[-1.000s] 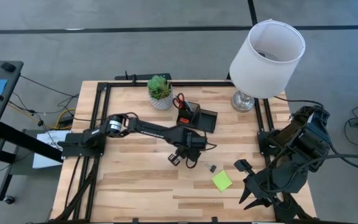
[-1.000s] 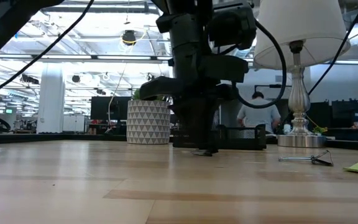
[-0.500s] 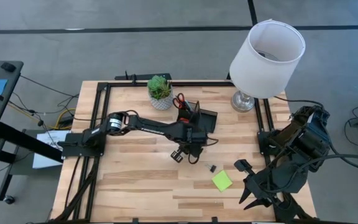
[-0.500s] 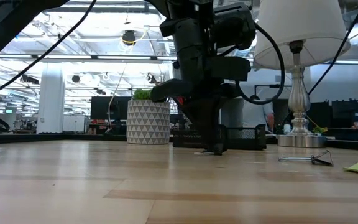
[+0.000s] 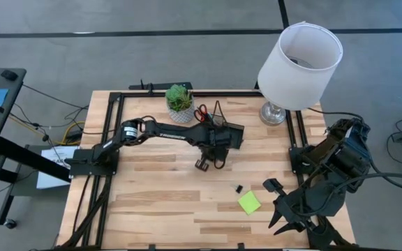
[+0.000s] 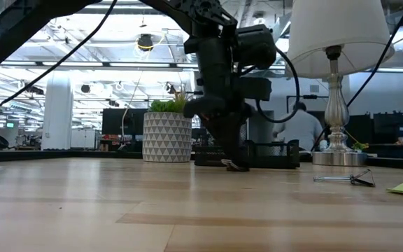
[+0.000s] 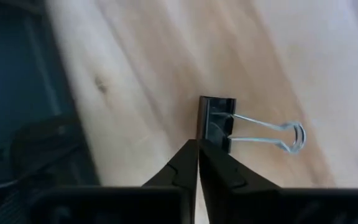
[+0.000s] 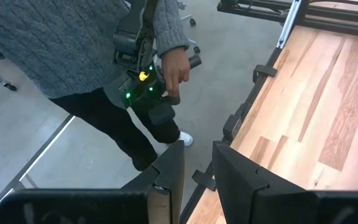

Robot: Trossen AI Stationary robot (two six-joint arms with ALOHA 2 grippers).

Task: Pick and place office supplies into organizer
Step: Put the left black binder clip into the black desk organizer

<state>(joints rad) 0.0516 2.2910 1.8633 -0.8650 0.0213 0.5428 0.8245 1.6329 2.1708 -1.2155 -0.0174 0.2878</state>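
Beside organizer [image 5: 225,132]: plant pot [image 5: 181,104], lamp [image 5: 293,63].

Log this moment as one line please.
left gripper: shut on binder clip, near organizer | right gripper: parked off table edge | sticky pad: on table

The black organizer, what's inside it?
In the organizer, red-handled scissors stand in the tall compartment. The left gripper, shut on a binder clip, has its arm covering part of the tray, so I can't see everything in there.
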